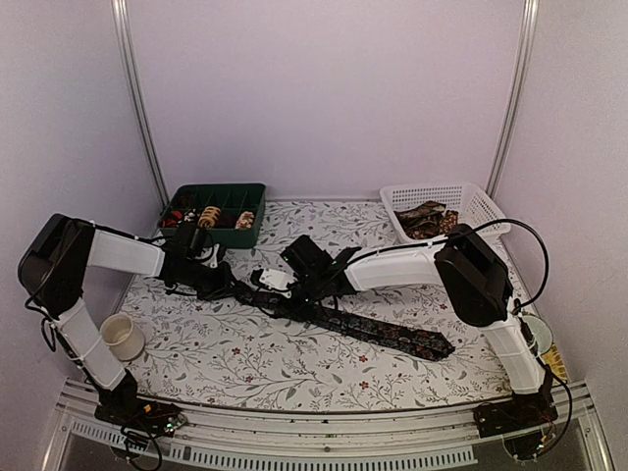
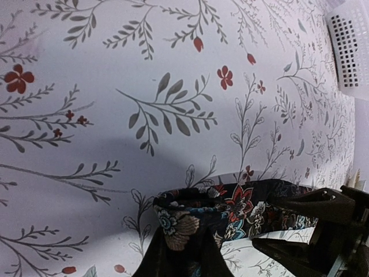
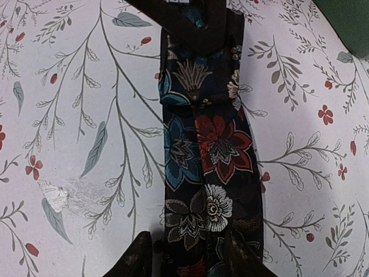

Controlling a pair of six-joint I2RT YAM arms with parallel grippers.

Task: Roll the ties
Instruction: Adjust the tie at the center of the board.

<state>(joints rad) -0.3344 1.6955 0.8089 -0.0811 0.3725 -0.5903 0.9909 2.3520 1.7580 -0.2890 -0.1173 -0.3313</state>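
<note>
Under both jaws, flowered table [image 1: 245, 363]. Across it, dark floral tie [image 1: 392, 334]: lies flat, passes between the parted right jaws straddling it. Just ahead of those, folded end [image 2: 190, 216] pinched in closed left jaws.

Green tray [image 1: 257, 208] and white basket [image 1: 481, 208] at the back — cup [image 1: 123, 337] (white) near left.

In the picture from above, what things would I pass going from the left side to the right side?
White cup → green tray → white basket. The dark tie stretches across the middle, so it has no clear place in line.
</note>
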